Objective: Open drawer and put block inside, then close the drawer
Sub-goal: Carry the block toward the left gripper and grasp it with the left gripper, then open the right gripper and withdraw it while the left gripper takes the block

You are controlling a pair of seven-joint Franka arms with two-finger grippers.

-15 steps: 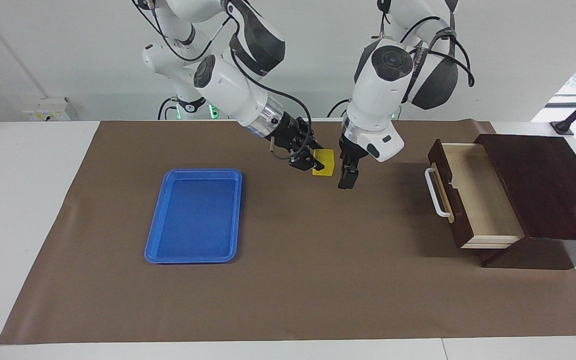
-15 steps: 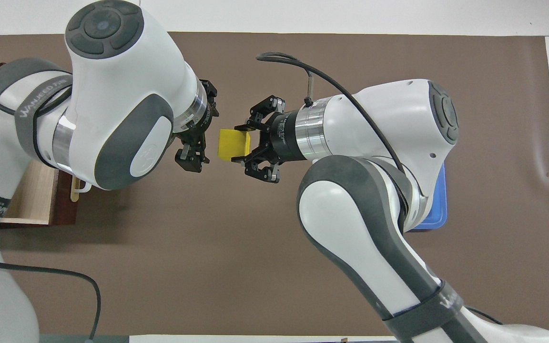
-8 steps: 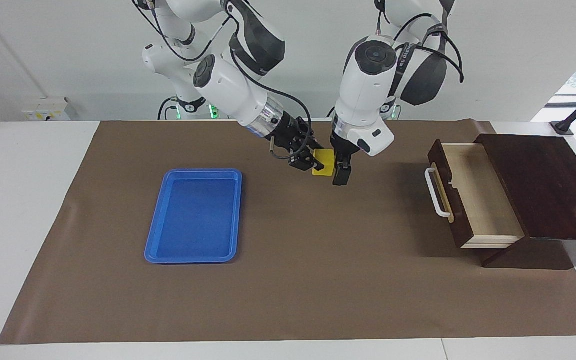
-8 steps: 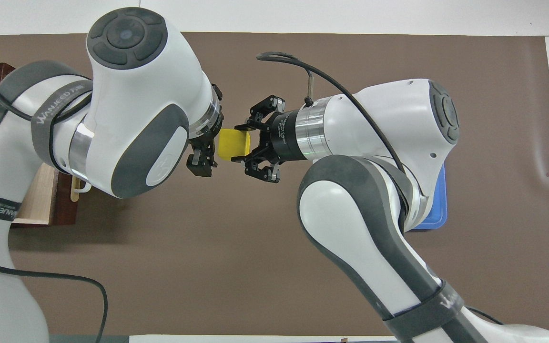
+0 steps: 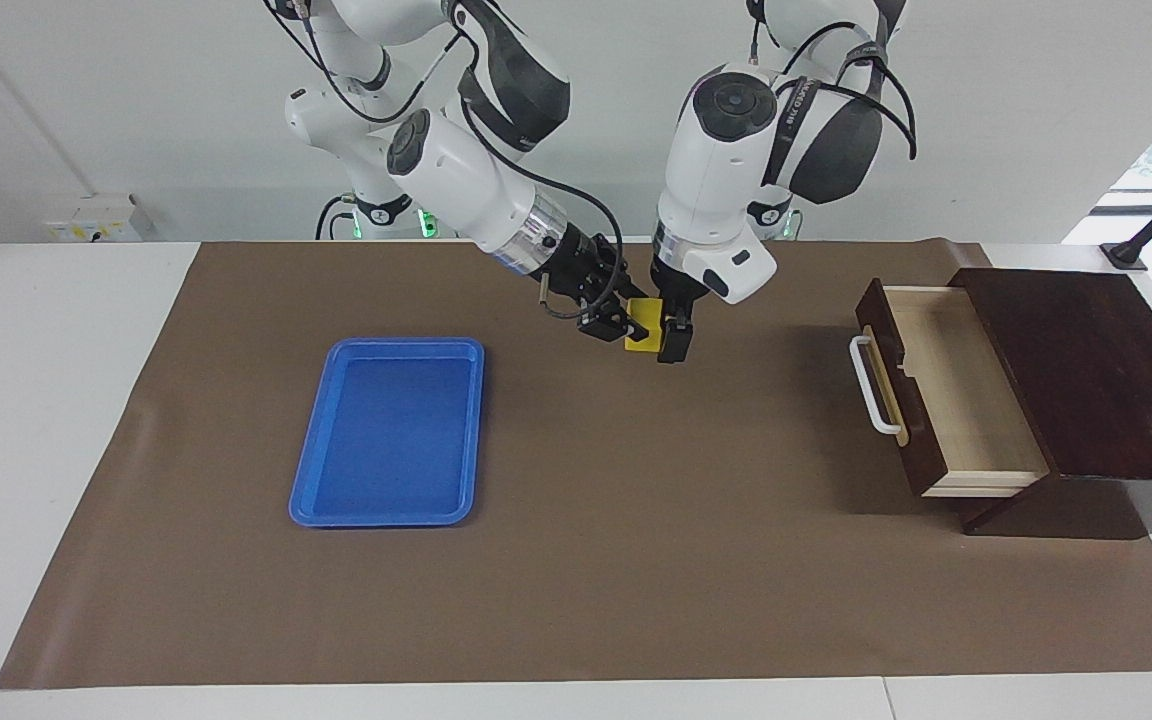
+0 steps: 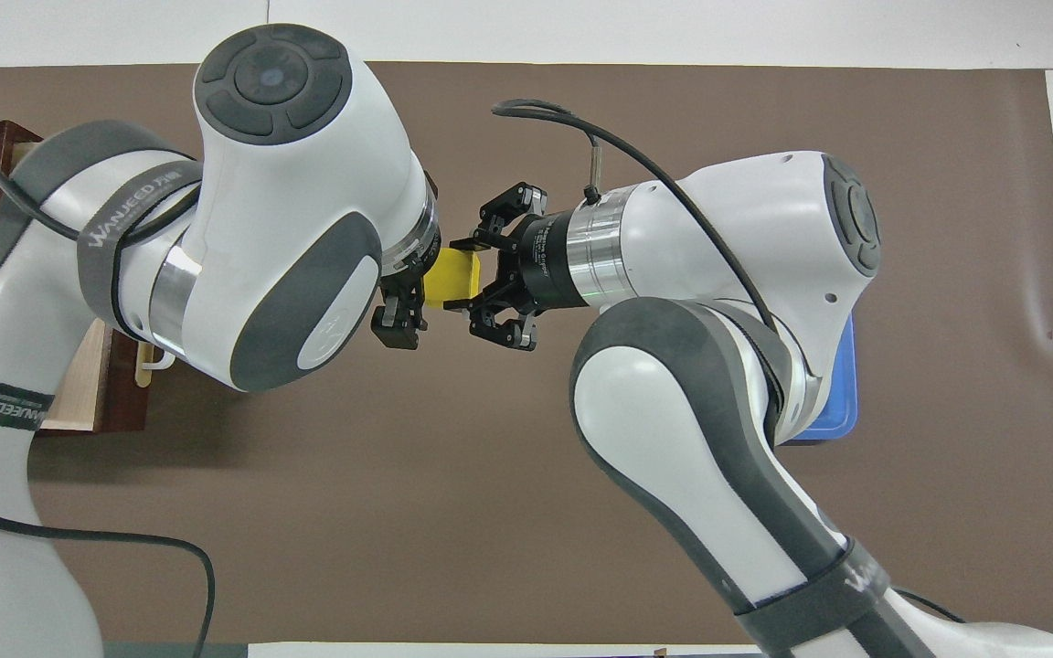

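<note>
Right tool clamps block midair; left tool spread wide around block's free end.

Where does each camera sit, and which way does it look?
Facing view: high across the table, looking at the robots; both arms show from the top, with drawer open and tray.
Overhead view: above the robots' end, looking steeply down; arms enter from the bottom.
Shared: right gripper holding the block up, left gripper open at it.
</note>
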